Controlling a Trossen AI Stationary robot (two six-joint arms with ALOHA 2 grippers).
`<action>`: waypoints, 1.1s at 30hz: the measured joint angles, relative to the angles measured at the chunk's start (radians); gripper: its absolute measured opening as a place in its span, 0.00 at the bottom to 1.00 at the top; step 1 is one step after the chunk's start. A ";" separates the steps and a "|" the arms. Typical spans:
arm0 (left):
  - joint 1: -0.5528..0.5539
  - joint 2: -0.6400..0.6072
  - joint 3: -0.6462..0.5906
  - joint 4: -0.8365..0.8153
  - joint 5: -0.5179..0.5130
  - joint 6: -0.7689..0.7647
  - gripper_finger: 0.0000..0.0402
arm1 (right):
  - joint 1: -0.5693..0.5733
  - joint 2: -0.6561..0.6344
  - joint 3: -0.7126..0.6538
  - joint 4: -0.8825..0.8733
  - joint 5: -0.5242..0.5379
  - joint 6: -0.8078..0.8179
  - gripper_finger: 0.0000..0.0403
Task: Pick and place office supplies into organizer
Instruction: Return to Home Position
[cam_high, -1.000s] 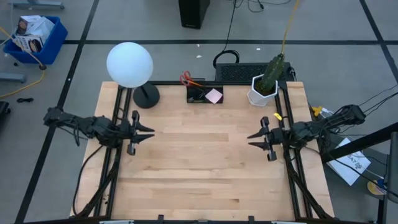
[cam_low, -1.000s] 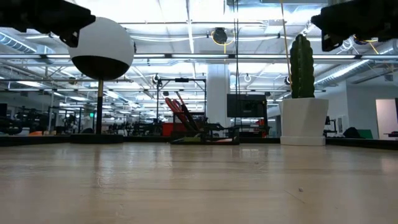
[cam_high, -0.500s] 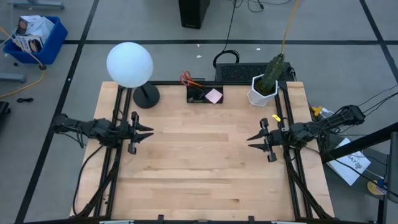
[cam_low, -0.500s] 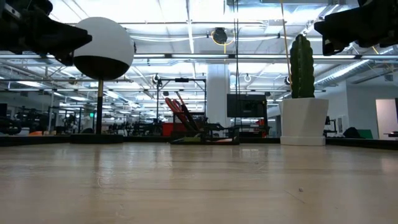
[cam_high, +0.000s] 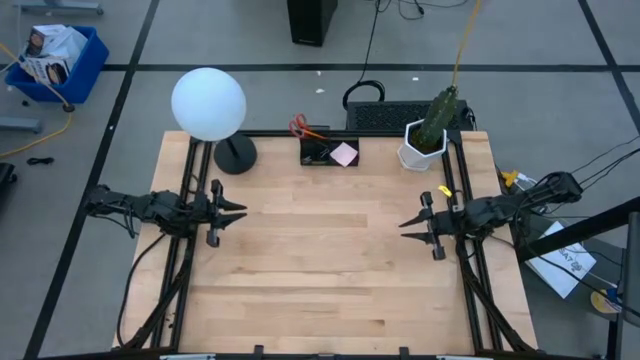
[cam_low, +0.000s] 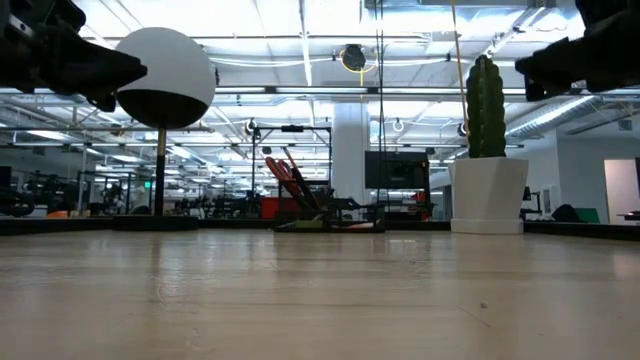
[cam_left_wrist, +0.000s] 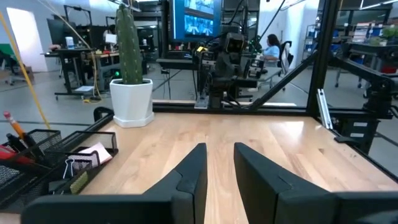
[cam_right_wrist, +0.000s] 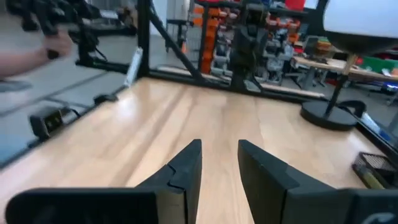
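The organizer (cam_high: 328, 152) is a small black tray at the table's far edge, between the lamp and the plant pot. It holds red-handled scissors (cam_high: 299, 126), an orange pencil (cam_high: 314, 133) and a pink sticky-note pad (cam_high: 344, 154). In the left wrist view the organizer (cam_left_wrist: 43, 165) also shows a clip (cam_left_wrist: 73, 165). My left gripper (cam_high: 244, 211) hovers open over the table's left side. My right gripper (cam_high: 403, 227) hovers open over the right side. The two point toward each other, well short of the organizer. In their own wrist views my left gripper (cam_left_wrist: 219, 152) and my right gripper (cam_right_wrist: 219, 148) hold nothing.
A lamp with a white globe (cam_high: 208, 103) and a round black base (cam_high: 235, 154) stands at the far left. A white pot with a cactus (cam_high: 424, 145) stands at the far right. Bare wood (cam_high: 320, 260) fills the middle and near part of the table.
My left gripper has come down a little and stays open. My right gripper has also sunk slightly and shifted a little toward the table's right edge. The organizer and its contents have not moved.
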 joint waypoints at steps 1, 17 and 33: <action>0.000 0.000 0.000 0.000 0.000 0.000 0.21 | 0.000 0.000 -0.005 -0.003 0.007 -0.003 0.25; 0.000 0.005 0.000 -0.010 -0.001 -0.029 0.21 | -0.019 -0.261 -0.018 -0.051 0.109 -0.051 0.25; 0.000 0.005 0.001 -0.006 -0.009 -0.029 0.21 | -0.060 -0.254 -0.137 -0.046 0.030 0.088 0.24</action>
